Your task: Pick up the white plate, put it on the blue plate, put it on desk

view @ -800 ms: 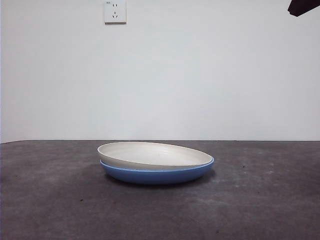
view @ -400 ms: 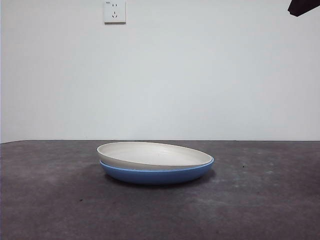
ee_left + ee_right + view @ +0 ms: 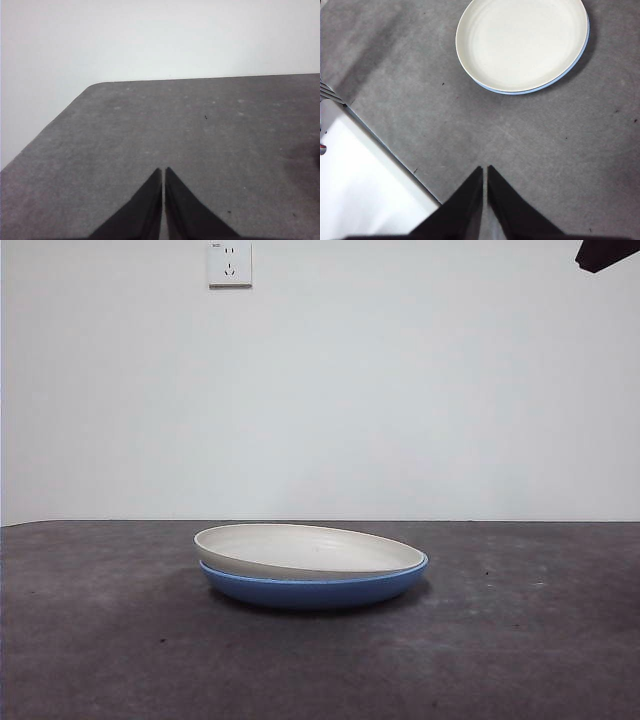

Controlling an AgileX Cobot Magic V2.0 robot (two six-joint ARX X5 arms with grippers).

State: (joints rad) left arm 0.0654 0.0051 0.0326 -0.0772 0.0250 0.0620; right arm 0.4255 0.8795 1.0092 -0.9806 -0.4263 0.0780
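Front view showed the white plate [image 3: 300, 548] nested in the blue plate [image 3: 315, 590], slightly tilted, near the middle of the table [image 3: 100, 640], below a wall socket [image 3: 230, 262]. Left wrist view showed the left end effector [image 3: 163, 172] narrowed to a slit above bare table. Right wrist view showed the right end effector [image 3: 485, 170] likewise pinched together, holding nothing, well apart from the stacked plates.
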